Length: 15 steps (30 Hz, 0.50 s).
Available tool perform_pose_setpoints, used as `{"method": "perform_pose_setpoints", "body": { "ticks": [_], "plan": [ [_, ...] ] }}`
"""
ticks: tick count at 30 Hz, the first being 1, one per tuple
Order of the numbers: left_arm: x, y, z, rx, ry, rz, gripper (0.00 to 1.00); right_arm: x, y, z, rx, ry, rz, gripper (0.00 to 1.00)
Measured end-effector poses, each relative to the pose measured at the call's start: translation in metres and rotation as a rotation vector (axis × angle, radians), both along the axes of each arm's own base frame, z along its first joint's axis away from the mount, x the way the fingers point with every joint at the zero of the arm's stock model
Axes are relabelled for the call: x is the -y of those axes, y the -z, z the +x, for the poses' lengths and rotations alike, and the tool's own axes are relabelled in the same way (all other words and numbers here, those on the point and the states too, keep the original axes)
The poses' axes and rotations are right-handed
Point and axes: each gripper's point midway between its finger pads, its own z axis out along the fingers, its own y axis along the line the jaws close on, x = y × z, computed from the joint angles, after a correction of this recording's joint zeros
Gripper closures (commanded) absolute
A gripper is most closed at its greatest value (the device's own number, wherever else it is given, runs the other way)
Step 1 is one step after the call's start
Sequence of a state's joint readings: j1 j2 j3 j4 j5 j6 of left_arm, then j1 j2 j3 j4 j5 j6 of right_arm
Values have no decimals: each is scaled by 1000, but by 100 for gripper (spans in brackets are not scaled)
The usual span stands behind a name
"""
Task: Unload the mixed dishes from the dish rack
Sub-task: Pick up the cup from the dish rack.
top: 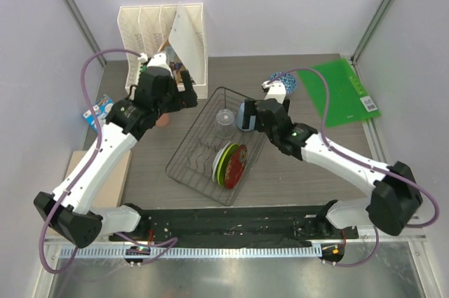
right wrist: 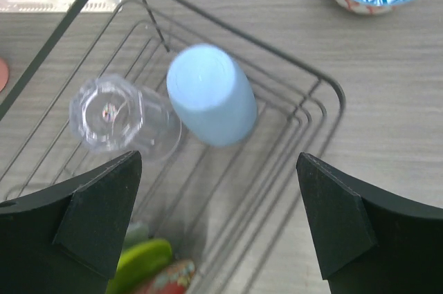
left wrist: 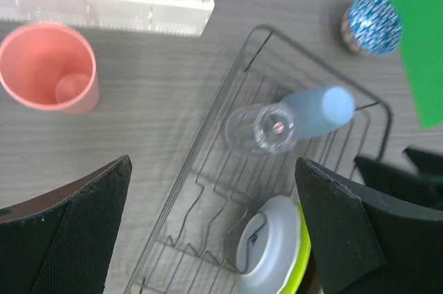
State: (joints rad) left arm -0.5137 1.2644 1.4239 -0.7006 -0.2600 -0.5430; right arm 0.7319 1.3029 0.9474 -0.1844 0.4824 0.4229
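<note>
Lab test cell: white panel walls [top: 280, 3]

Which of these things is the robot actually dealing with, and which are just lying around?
Part of the job:
dish rack, with the glass tumbler, light blue cup and plates standing in it
pink cup and blue patterned bowl, already outside the rack

Just lying about:
white file organizer
green folder
blue-and-white packet
</note>
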Motion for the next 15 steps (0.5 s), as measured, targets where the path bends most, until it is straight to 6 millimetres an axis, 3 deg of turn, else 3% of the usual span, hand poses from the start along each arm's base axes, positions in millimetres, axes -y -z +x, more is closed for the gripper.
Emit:
{"method": "perform_pose_setpoints", "body": {
  "ticks": [4, 6, 15],
  "plan": [
    [-5, 39, -17, -50, 10, 13, 0, -11, 5, 22, 6, 16, -47, 0],
    [-10, 47, -29, -49, 18, 7, 0, -15, 10, 31, 3, 26, -71, 0],
    [-27, -4, -62, 154, 28, -108, 0, -23, 51, 66, -60, 63, -129, 0]
  ]
}}
